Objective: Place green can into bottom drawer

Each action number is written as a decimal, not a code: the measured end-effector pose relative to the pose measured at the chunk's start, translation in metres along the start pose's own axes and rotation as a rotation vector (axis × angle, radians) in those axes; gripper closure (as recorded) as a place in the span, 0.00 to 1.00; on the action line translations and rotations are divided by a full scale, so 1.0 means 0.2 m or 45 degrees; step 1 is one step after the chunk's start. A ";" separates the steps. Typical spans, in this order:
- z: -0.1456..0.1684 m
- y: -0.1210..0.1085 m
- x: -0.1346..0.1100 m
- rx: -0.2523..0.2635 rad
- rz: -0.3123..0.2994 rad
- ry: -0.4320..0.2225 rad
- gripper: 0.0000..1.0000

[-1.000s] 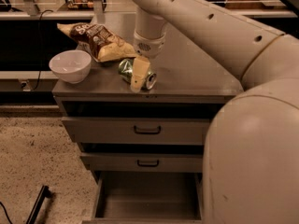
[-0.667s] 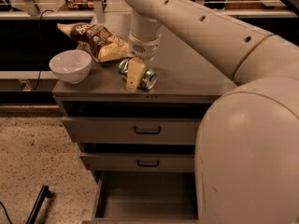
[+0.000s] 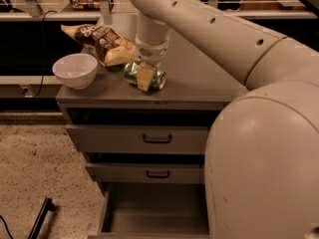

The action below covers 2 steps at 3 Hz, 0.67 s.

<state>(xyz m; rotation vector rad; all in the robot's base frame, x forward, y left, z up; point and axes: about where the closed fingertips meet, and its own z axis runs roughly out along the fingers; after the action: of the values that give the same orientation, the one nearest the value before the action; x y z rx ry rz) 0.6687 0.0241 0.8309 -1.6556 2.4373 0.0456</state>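
The green can [image 3: 130, 72] lies on its side on the grey cabinet top [image 3: 199, 83], just right of the chip bag. My gripper [image 3: 144, 76] reaches straight down from the arm onto the can's middle, straddling it front to back and covering its centre. The can rests on the top surface. The bottom drawer [image 3: 154, 208] is pulled out at the foot of the cabinet, directly below, and its grey floor is bare.
A white bowl [image 3: 75, 69] stands at the left front of the top. A brown-and-yellow chip bag [image 3: 102, 41] lies behind it. Two shut drawer fronts [image 3: 157, 138] with black handles sit above the open drawer. My body [image 3: 264, 163] fills the right side. A black bar [image 3: 40, 218] lies on the floor.
The arm has swung slightly left over the can. The can stays in about the same place on the cabinet top.
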 end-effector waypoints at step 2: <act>-0.48 0.32 0.22 -0.075 -0.156 -0.191 1.00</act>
<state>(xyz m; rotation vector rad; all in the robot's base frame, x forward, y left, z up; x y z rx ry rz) 0.5803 -0.0059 0.9110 -1.7546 2.2416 0.2178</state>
